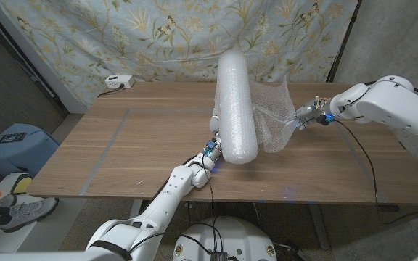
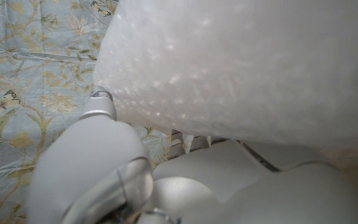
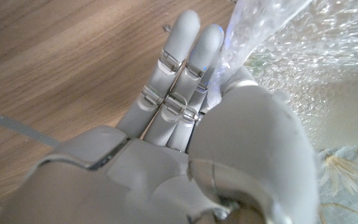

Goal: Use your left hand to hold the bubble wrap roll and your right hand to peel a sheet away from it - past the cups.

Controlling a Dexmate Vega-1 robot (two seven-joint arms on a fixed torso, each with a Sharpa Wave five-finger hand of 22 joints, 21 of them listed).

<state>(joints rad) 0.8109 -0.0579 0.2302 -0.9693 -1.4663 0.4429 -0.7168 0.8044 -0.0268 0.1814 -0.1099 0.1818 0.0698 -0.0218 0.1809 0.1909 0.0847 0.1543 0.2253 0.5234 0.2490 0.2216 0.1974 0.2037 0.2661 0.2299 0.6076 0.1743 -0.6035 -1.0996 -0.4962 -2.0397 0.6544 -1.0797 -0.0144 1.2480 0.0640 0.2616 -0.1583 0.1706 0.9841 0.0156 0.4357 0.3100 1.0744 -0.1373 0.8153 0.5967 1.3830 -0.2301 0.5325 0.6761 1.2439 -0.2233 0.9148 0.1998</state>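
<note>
**Sheet drawn out to the right of the steadied roll**

The left hand (image 1: 212, 145) sits against the near left side of the bubble wrap roll (image 1: 236, 105), close to its near end; the left wrist view shows its fingers (image 2: 98, 109) reaching up against the roll's skin, though how tightly they close on it I cannot tell. The roll is held up over mid-table, long axis running away from the robot (tilted up, far end toward the curtain). From its right flank the loose sheet (image 1: 271, 116) fans out to the right hand (image 1: 309, 114), which pinches the sheet's edge between thumb and straightened fingers (image 3: 179, 74), close together. The right arm reaches in from the right with its hand raised off the wooden table (image 1: 136, 145). The pull, I judge, runs rightward, square to the roll's axis.
</note>
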